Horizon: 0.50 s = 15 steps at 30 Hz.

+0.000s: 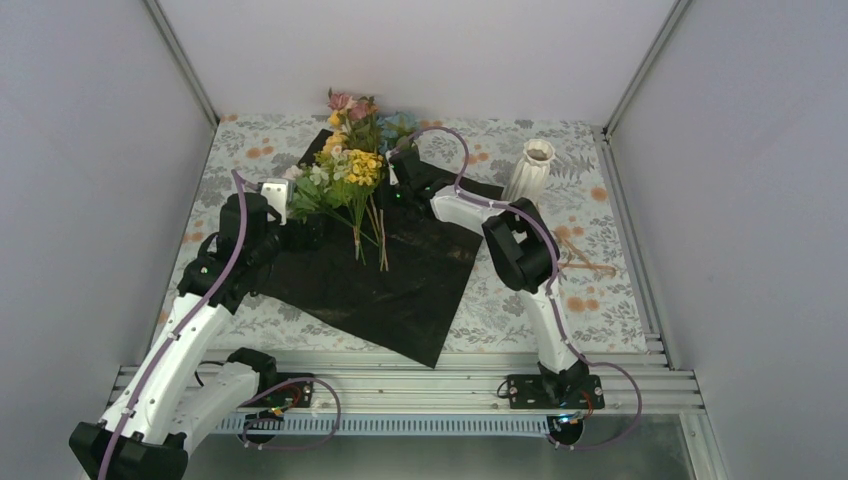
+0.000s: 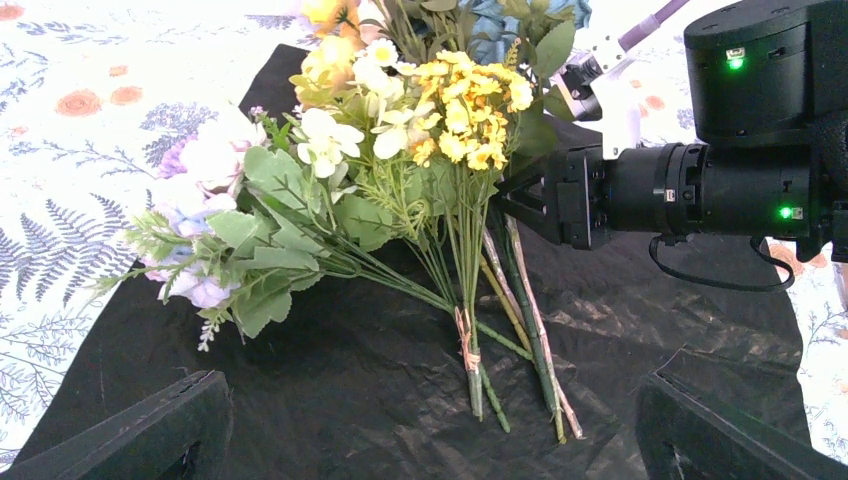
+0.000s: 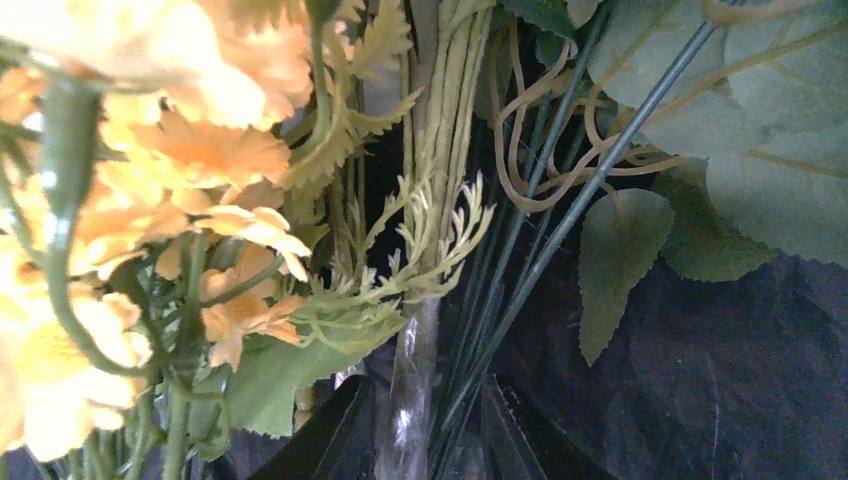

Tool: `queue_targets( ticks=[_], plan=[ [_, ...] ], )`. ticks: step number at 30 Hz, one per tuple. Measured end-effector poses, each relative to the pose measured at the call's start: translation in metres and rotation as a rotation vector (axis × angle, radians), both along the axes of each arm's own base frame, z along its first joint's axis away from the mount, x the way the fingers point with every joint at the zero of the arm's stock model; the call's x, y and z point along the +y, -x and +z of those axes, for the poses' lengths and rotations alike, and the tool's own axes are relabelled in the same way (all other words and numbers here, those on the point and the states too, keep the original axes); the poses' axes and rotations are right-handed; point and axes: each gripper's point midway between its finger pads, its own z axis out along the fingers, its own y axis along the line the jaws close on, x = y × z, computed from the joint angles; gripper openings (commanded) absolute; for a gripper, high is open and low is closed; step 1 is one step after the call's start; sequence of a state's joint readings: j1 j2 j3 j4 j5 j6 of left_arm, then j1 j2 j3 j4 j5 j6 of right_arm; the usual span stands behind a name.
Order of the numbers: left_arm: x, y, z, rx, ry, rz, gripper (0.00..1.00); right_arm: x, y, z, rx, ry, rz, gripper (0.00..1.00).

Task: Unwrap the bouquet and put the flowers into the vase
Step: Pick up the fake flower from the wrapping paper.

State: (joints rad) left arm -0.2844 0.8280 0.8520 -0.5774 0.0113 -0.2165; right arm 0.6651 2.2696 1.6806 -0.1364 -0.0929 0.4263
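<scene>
Black plastic, the sheet (image 1: 400, 290) lies opened out flat beneath both hands, spread over the floral-print cloth (image 1: 600, 170) that covers the tabletop. The flowers (image 1: 350, 170) lie on it in a loose bunch between the two hands, with the blooms on the far side and the cut ends of the stems on the near side.

The left hand (image 1: 300, 232) has its jaws spread as wide as they go and grips nothing. In its own view the two dark fingers (image 2: 150, 440) sit at the bottom corners. The flowers (image 2: 400, 180) lie straight ahead of this hand, and the stem ends reach down almost into the gap between the fingers. A tan tie (image 2: 466, 350) binds the yellow-bloomed stems just ahead of that gap.

The right hand (image 1: 398, 190) comes in from the right side of the bunch, its jaws drawn in narrow on the stems just below the yellow blooms (image 2: 470, 110). Seen from its wrist, a cluster of green stems (image 3: 500, 300) runs up between the dark fingers (image 3: 330, 440), which sit close against it on both sides.

The vase (image 1: 528, 170) stands upright on the cloth, off the sheet, to the right of the right hand and apart from it.
</scene>
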Motion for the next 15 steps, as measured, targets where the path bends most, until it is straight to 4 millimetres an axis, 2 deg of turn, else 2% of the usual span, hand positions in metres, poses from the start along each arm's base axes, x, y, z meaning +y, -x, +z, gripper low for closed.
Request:
queue_targets(
  ticks=[7, 15],
  plan=[
    [0.0, 0.0001, 0.0003, -0.001, 0.0, 0.0, 1.0, -0.001, -0.0003, -0.0016, 0.006, 0.01, -0.01, 0.11],
    [0.0, 0.0001, 0.0002, -0.001, 0.0, 0.0, 1.0, -0.0046, 0.0016, -0.0002, 0.001, 0.009, -0.024, 0.08]
  ],
)
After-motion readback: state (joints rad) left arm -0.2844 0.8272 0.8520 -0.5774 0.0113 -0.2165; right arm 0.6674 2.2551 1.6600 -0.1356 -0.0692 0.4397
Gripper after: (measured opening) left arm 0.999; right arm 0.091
